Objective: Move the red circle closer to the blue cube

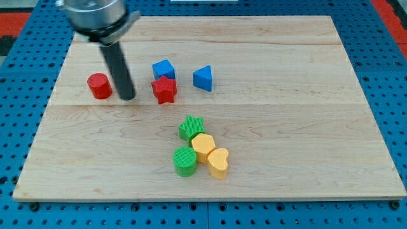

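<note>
Camera view, red circle (98, 86) just left of my tip (128, 97), tool grasping nothing

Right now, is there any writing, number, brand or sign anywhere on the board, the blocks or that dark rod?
None: no word, number, brand or sign can be read in this view.
Wooden board: bare grain only.
Blocks, such as the red circle and the blue cube: plain colour, unmarked.
My tip, just right of the red circle: plain dark rod, no label.
</note>
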